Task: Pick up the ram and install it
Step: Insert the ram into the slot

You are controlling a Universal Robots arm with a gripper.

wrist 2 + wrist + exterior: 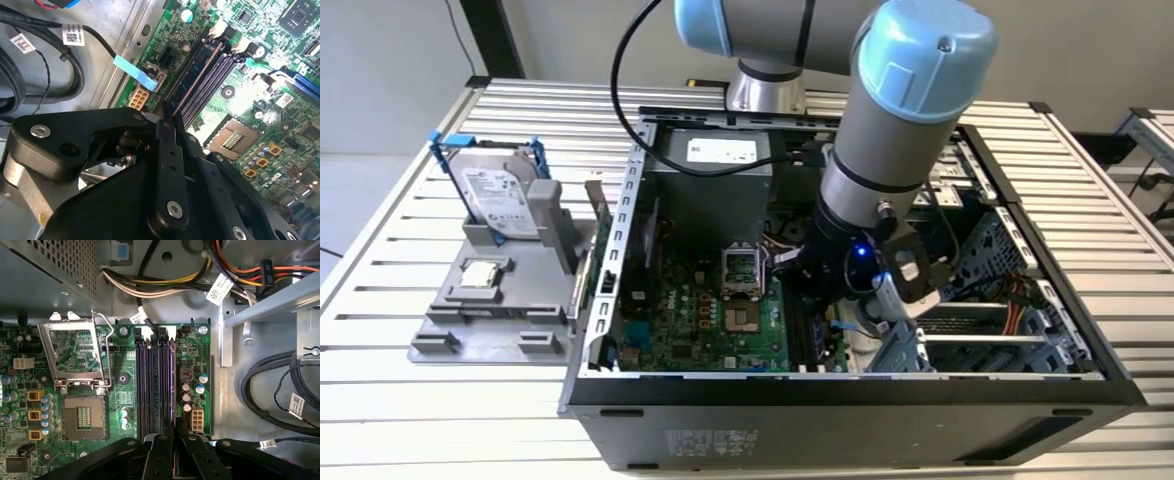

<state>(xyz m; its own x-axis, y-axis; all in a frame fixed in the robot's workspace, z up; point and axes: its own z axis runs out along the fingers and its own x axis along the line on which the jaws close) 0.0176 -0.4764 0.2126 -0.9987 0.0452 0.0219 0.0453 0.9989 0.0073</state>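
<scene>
The ram [197, 75] is a thin dark stick seen edge-on. It stands along the outermost memory slot of the green motherboard [707, 330], beside the purple slots [150, 385]. My gripper [174, 440] is shut on the ram's [173, 390] middle, one black finger [167, 145] on each side. In the exterior view my arm [894, 150] reaches down into the open computer case, and its wrist hides the far part of the slots.
The open processor socket [82, 415] lies beside the slots. Black cables [280, 385] and a metal drive bay [270, 305] flank the board's edge. Outside the case, a grey fixture [434, 345] holds a hard drive [500, 190] and a processor chip [480, 272].
</scene>
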